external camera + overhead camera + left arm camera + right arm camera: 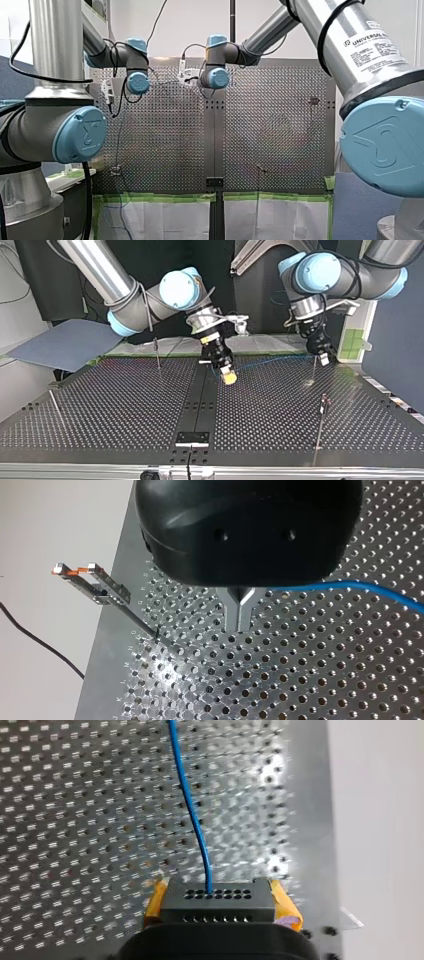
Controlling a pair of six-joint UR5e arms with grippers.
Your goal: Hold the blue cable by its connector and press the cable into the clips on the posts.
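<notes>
While my right gripper [220, 896] pinches the connector [217, 912] and left gripper [240, 622] clamps the blue cable [350, 584], overtension may yank it free.

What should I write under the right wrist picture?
Yellow-padded jaws grip a black connector block, its thin blue cable running across the perforated metal table.

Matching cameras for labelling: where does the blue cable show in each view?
Front view: too thin to make out.
Top view: blue cable faintly spans from my right gripper to my left gripper.
Left wrist view: blue cable leaves the shut fingers sideways.
Right wrist view: blue cable runs ahead from the connector.
Shared landmark: perforated table.
</notes>
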